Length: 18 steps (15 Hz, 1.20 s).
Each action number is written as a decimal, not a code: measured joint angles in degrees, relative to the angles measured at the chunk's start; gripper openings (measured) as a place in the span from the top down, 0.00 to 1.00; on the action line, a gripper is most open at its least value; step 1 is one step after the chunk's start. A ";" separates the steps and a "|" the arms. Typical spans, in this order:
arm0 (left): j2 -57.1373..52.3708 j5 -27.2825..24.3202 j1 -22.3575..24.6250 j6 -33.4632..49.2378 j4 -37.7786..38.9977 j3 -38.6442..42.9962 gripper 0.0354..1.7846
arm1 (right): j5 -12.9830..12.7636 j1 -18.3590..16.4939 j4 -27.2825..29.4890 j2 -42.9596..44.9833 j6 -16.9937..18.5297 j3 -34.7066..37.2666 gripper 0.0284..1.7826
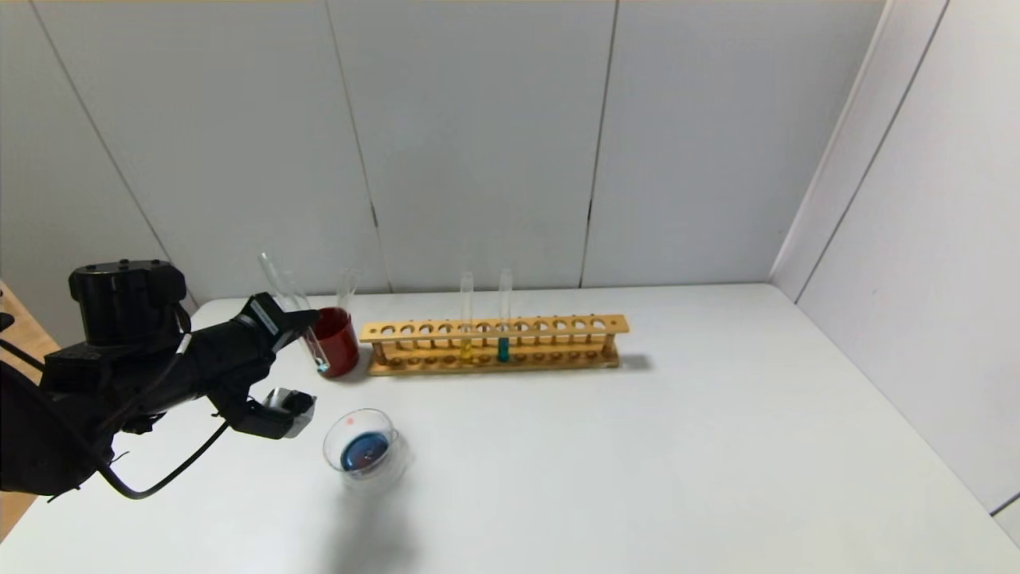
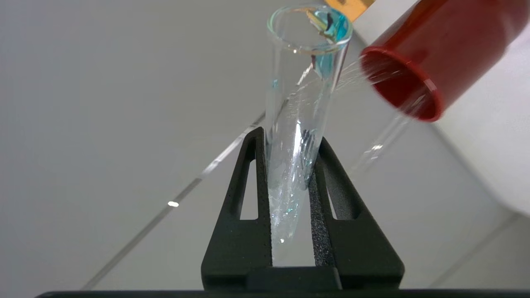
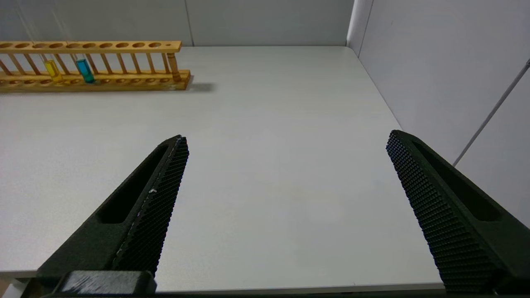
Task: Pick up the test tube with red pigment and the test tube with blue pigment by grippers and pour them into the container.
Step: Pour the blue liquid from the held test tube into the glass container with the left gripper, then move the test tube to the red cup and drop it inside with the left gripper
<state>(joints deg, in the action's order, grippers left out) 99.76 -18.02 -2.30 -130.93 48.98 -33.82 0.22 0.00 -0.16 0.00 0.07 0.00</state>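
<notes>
Your left gripper (image 2: pixel 292 165) is clamped tight on the test tube with blue pigment (image 2: pixel 304 103), nearly empty, beside the dark red cup (image 1: pixel 336 341) near the tabletop's far-left edge. Glass dish (image 1: pixel 365 450) already holds blue. Risk: tube clips the cup's rim and cracks. Right gripper (image 3: pixel 285 207) idle, spread wide.

Bright even light, soft shadows, glare on glass.

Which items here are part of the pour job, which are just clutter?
Job:
- clear glass test tube with blue residue, gripped by left gripper
- round clear glass dish holding dark blue liquid
- right gripper, open, over bare table

Lying about:
- dark red opaque cup with an empty glass tube in it
- wooden tube rack
- yellow-liquid tube
- teal-liquid tube
</notes>
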 joint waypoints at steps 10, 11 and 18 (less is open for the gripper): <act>-3.93 16.70 -10.09 60.54 -15.53 -16.29 0.84 | 0.02 0.00 0.00 0.00 0.02 0.00 0.02; -5.38 17.08 -10.45 66.84 -21.86 -20.15 0.84 | 0.00 0.00 0.00 0.00 0.02 0.00 0.02; -12.19 12.51 -10.95 103.78 -49.19 -32.91 0.84 | 0.02 0.00 0.00 0.00 0.02 0.00 0.02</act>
<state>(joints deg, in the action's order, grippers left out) 87.57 -5.51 -13.25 -27.15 -0.21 -66.73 0.24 0.00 -0.16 0.00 0.10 0.00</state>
